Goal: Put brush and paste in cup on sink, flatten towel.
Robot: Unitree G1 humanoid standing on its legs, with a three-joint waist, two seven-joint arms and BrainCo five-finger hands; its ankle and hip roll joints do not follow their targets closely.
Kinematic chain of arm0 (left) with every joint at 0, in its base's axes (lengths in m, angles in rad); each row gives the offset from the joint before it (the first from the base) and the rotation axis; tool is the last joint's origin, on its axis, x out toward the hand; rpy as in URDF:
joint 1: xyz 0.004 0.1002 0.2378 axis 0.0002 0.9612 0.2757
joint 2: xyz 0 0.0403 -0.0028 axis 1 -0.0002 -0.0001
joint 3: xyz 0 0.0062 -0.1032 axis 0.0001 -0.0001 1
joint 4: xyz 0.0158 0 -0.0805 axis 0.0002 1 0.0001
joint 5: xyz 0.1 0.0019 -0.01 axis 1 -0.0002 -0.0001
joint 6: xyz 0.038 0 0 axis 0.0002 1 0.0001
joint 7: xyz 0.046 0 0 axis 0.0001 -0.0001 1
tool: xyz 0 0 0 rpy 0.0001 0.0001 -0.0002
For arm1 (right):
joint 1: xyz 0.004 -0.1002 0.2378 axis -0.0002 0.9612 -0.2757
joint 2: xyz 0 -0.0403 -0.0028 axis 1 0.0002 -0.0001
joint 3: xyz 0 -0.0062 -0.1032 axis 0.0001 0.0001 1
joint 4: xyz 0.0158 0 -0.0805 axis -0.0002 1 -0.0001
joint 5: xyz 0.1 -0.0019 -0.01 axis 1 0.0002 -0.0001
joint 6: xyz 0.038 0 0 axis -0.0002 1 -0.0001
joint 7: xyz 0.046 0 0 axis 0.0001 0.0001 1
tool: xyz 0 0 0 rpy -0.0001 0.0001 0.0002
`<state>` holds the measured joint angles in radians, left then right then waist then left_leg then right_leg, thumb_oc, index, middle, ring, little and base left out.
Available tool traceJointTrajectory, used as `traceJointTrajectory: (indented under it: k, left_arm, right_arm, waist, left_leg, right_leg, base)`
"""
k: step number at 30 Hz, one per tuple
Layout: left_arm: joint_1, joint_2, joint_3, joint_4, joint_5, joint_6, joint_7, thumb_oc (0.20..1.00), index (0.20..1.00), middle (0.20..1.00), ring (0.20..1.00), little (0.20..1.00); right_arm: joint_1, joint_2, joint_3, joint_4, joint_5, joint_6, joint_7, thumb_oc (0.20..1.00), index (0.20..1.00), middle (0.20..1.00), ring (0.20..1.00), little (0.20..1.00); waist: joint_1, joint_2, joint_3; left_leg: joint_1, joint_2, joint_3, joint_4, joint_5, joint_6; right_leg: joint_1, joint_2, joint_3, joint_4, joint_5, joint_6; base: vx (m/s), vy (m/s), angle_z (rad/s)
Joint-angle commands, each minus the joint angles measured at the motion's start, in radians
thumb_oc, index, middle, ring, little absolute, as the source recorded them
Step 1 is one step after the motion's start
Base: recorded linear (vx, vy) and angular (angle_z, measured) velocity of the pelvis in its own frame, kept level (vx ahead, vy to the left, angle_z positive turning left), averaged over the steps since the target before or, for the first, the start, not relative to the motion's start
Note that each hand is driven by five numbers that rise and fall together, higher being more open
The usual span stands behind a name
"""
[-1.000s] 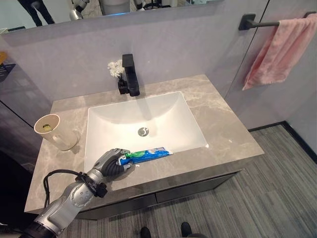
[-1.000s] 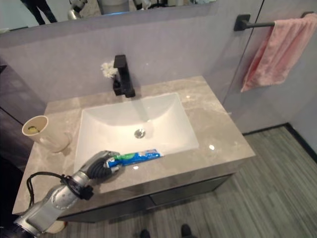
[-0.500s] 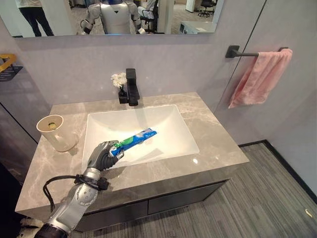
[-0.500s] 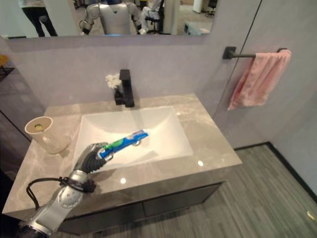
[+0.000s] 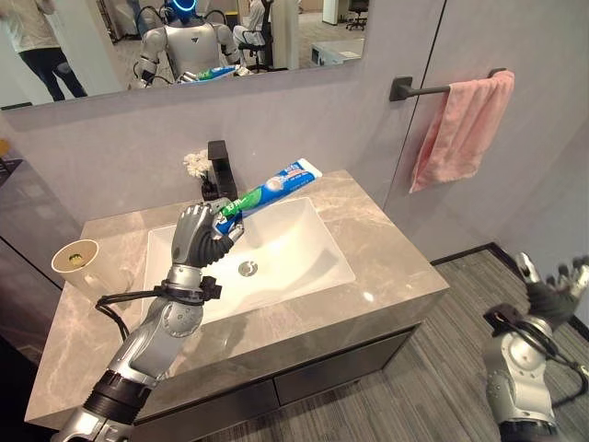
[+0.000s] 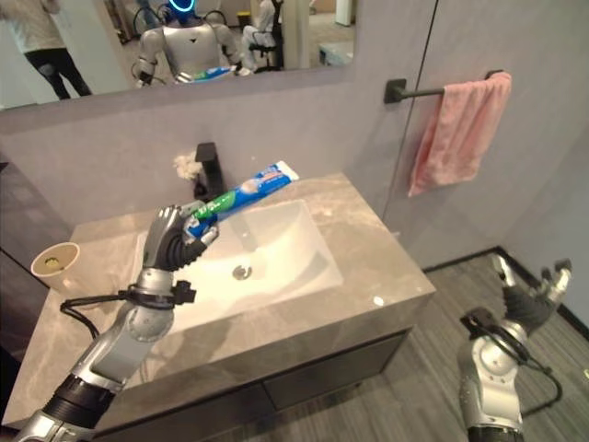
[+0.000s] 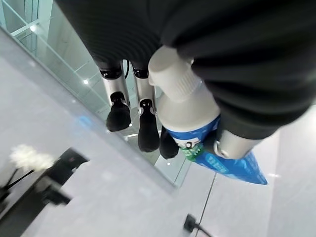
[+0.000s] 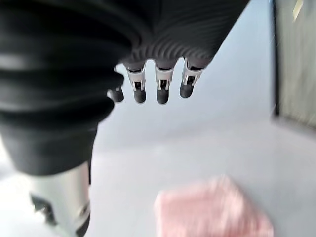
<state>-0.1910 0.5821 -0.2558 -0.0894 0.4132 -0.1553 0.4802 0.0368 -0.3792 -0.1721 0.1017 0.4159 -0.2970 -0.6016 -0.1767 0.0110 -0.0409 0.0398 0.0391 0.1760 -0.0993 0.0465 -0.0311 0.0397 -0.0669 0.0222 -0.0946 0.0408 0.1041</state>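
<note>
**Toothpaste up in my left hand, right hand next**

My right hand [image 5: 550, 293] is rising at the near right, fingers relaxed. My left hand [image 5: 200, 236] is curled round the cap end of the toothpaste [image 5: 271, 189] above the sink [image 5: 304, 267]. It is light and squashy, so I judge the stiff cap end best to hold. The cup [image 5: 76, 264] stands left on the tabletop [image 5: 386, 267]; the soft towel [image 5: 460, 129] hangs far right.

A grey marble vanity counter [image 5: 386, 267] stands against pale grey walls [image 5: 110, 147] below a wide mirror [image 5: 276, 28], on striped grey carpet [image 5: 442, 368].
</note>
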Motion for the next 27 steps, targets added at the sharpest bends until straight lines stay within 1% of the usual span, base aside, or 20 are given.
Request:
traceJointTrajectory:
  k: [1, 2, 3, 5, 6, 7, 8, 9, 10, 11, 12, 13, 14, 16, 18, 22, 25, 27]
  left_arm:
    - [-0.103, 0.033, 0.049, -0.07, -0.008, -0.046, 0.008, 0.2, 0.2, 0.2, 0.2, 0.2]
    - [-0.104, 0.031, 0.042, -0.077, -0.021, -0.046, 0.001, 0.2, 0.2, 0.2, 0.2, 0.2]
    - [-0.103, 0.031, 0.043, -0.078, -0.022, -0.046, 0.0, 0.2, 0.2, 0.2, 0.2, 0.2]
    - [-0.11, 0.032, 0.028, -0.086, -0.046, -0.048, -0.017, 0.2, 0.2, 0.2, 0.2, 0.2]
    - [-0.113, 0.03, 0.021, -0.089, -0.058, -0.048, -0.022, 0.2, 0.2, 0.2, 0.2, 0.2]
    - [-0.113, 0.03, 0.022, -0.09, -0.058, -0.048, -0.022, 0.2, 0.2, 0.2, 0.2, 0.2]
    - [-0.121, 0.033, 0.006, -0.092, -0.078, -0.046, -0.028, 0.2, 0.2, 0.2, 0.2, 0.2]
    - [-0.129, 0.034, -0.003, -0.092, -0.087, -0.044, -0.029, 0.2, 0.2, 0.2, 0.2, 0.2]
    - [-0.136, 0.031, -0.013, -0.09, -0.103, -0.044, -0.03, 0.2, 0.2, 0.2, 0.2, 0.2]
    - [-0.138, 0.033, -0.017, -0.098, -0.11, -0.047, -0.035, 0.2, 0.2, 0.2, 0.2, 0.2]
    - [-0.14, 0.035, -0.021, -0.113, -0.127, -0.057, -0.046, 0.2, 0.2, 0.2, 0.2, 0.2]
    - [-0.139, 0.034, -0.024, -0.115, -0.137, -0.062, -0.049, 0.2, 0.2, 0.2, 0.2, 0.2]
    - [-0.139, 0.033, -0.026, -0.116, -0.147, -0.066, -0.053, 0.2, 0.2, 0.2, 0.2, 0.2]
    - [-0.138, 0.033, -0.034, -0.116, -0.16, -0.074, -0.059, 0.2, 0.2, 0.2, 0.2, 0.2]
    - [-0.138, 0.03, -0.045, -0.117, -0.169, -0.083, -0.068, 0.2, 0.2, 0.2, 0.2, 0.2]
    - [-0.138, 0.034, -0.078, -0.125, -0.176, -0.102, -0.091, 0.2, 0.2, 0.2, 0.2, 0.2]
    - [-0.14, 0.035, -0.09, -0.123, -0.172, -0.108, -0.094, 0.2, 0.2, 0.2, 0.2, 0.2]
    - [-0.149, 0.046, -0.1, -0.13, -0.152, -0.111, -0.088, 0.2, 0.2, 0.2, 0.2, 0.2]
  right_arm:
    - [-0.08, -0.049, 0.138, -0.106, 0.101, -0.008, 0.236, 1.0, 1.0, 1.0, 1.0, 1.0]
    - [-0.097, -0.058, 0.174, -0.111, 0.128, 0.002, 0.267, 1.0, 1.0, 1.0, 1.0, 1.0]
    - [-0.099, -0.059, 0.175, -0.109, 0.13, 0.001, 0.268, 1.0, 1.0, 1.0, 1.0, 1.0]
    - [-0.143, -0.081, 0.259, -0.122, 0.186, 0.029, 0.337, 1.0, 1.0, 1.0, 1.0, 1.0]
    - [-0.177, -0.092, 0.3, -0.112, 0.206, 0.037, 0.354, 1.0, 1.0, 1.0, 1.0, 1.0]
    - [-0.178, -0.092, 0.3, -0.111, 0.207, 0.036, 0.354, 1.0, 1.0, 1.0, 1.0, 1.0]
    - [-0.245, -0.11, 0.358, -0.114, 0.213, 0.056, 0.368, 1.0, 1.0, 1.0, 1.0, 1.0]
    - [-0.285, -0.107, 0.386, -0.116, 0.234, 0.054, 0.379, 1.0, 1.0, 1.0, 1.0, 1.0]
    - [-0.342, -0.097, 0.436, -0.102, 0.275, 0.056, 0.4, 1.0, 1.0, 1.0, 1.0, 1.0]
    - [-0.371, -0.095, 0.462, -0.107, 0.302, 0.055, 0.422, 1.0, 1.0, 1.0, 1.0, 1.0]
    - [-0.43, -0.085, 0.504, -0.113, 0.354, 0.048, 0.465, 1.0, 1.0, 1.0, 1.0, 1.0]
    - [-0.448, -0.078, 0.517, -0.119, 0.372, 0.046, 0.472, 1.0, 1.0, 1.0, 1.0, 1.0]
    - [-0.475, -0.067, 0.533, -0.117, 0.396, 0.043, 0.493, 1.0, 1.0, 1.0, 1.0, 1.0]
    - [-0.506, -0.05, 0.559, -0.118, 0.432, 0.036, 0.524, 1.0, 1.0, 1.0, 1.0, 1.0]
    - [-0.538, -0.032, 0.588, -0.127, 0.48, 0.031, 0.561, 1.0, 1.0, 1.0, 1.0, 1.0]
    - [-0.607, -0.027, 0.631, -0.137, 0.556, 0.036, 0.616, 1.0, 1.0, 1.0, 1.0, 1.0]
    - [-0.635, -0.02, 0.65, -0.13, 0.579, 0.036, 0.634, 1.0, 1.0, 1.0, 1.0, 1.0]
    - [-0.656, -0.031, 0.662, -0.14, 0.582, 0.032, 0.64, 1.0, 1.0, 1.0, 1.0, 1.0]
  waist:
    - [0.029, -0.049, -0.025]
    - [0.034, -0.053, -0.024]
    - [0.034, -0.053, -0.023]
    - [0.049, -0.059, -0.022]
    - [0.054, -0.062, -0.018]
    - [0.054, -0.063, -0.016]
    - [0.065, -0.066, -0.013]
    - [0.072, -0.068, -0.009]
    - [0.085, -0.069, -0.008]
    - [0.09, -0.07, -0.006]
    - [0.099, -0.07, 0.0]
    - [0.104, -0.069, -0.001]
    - [0.107, -0.07, 0.004]
    - [0.115, -0.067, 0.006]
    - [0.123, -0.066, 0.011]
    - [0.136, -0.068, 0.011]
    - [0.14, -0.069, 0.01]
    - [0.142, -0.07, 0.008]
  left_leg:
    - [0.064, 0.057, -0.007, 0.012, -0.083, -0.059]
    - [0.064, 0.057, -0.008, 0.012, -0.082, -0.059]
    - [0.065, 0.057, -0.008, 0.012, -0.082, -0.059]
    - [0.07, 0.058, -0.012, 0.012, -0.089, -0.06]
    - [0.071, 0.058, -0.013, 0.012, -0.088, -0.06]
    - [0.066, 0.057, -0.012, 0.012, -0.077, -0.06]
    - [0.07, 0.058, -0.015, 0.012, -0.085, -0.061]
    - [0.064, 0.057, -0.017, 0.012, -0.074, -0.06]
    - [0.068, 0.057, -0.021, 0.012, -0.082, -0.061]
    - [0.066, 0.055, -0.023, 0.012, -0.079, -0.06]
    - [0.058, 0.053, -0.027, 0.012, -0.066, -0.06]
    - [0.061, 0.054, -0.03, 0.012, -0.075, -0.06]
    - [0.053, 0.051, -0.032, 0.012, -0.063, -0.059]
    - [0.055, 0.05, -0.038, 0.012, -0.072, -0.058]
    - [0.052, 0.048, -0.043, 0.012, -0.068, -0.058]
    - [0.046, 0.043, -0.051, 0.012, -0.066, -0.057]
    - [0.044, 0.041, -0.055, 0.012, -0.065, -0.057]
    - [0.04, 0.041, -0.058, 0.012, -0.063, -0.058]
  right_leg:
    - [-0.008, -0.055, -0.037, 0.011, 0.01, 0.048]
    - [-0.007, -0.055, -0.038, 0.011, 0.01, 0.047]
    - [-0.006, -0.055, -0.038, 0.011, 0.01, 0.047]
    - [0.003, -0.055, -0.04, 0.01, 0.001, 0.047]
    - [0.004, -0.056, -0.042, 0.01, 0.001, 0.047]
    - [-0.001, -0.057, -0.042, 0.01, 0.01, 0.045]
    - [0.006, -0.056, -0.046, 0.009, 0.001, 0.045]
    - [0.003, -0.058, -0.047, 0.01, 0.008, 0.043]
    - [0.01, -0.059, -0.051, 0.009, -0.001, 0.043]
    - [0.009, -0.06, -0.053, 0.009, 0.0, 0.043]
    - [0.005, -0.063, -0.057, 0.009, 0.007, 0.04]
    - [0.009, -0.062, -0.059, 0.009, -0.002, 0.041]
    - [0.004, -0.064, -0.06, 0.01, 0.007, 0.039]
    - [0.01, -0.065, -0.065, 0.01, -0.002, 0.039]
    - [0.009, -0.068, -0.069, 0.01, 0.0, 0.038]
    - [0.008, -0.073, -0.078, 0.011, 0.001, 0.037]
    - [0.009, -0.074, -0.083, 0.011, 0.0, 0.037]
    - [0.009, -0.075, -0.087, 0.011, 0.001, 0.037]
  base:
    - [0.0, 0.0, 0.0]
    - [0.0, 0.0, 0.0]
    - [0.0, 0.0, 0.0]
    - [0.01, -0.006, 0.02]
    - [-0.02, -0.01, 0.03]
    - [-0.02, -0.01, 0.04]
    - [-0.05, -0.013, 0.02]
    - [0.01, 0.0, 0.04]
    - [-0.02, 0.001, 0.05]
    - [-0.02, 0.001, 0.12]
    - [-0.01, -0.004, 0.17]
    - [-0.04, -0.005, 0.19]
    - [0.0, 0.003, 0.16]
    - [0.01, 0.006, 0.09]
    - [0.01, 0.004, 0.09]
    - [0.0, -0.001, 0.1]
    - [0.01, 0.003, 0.09]
    - [0.01, 0.001, 0.03]
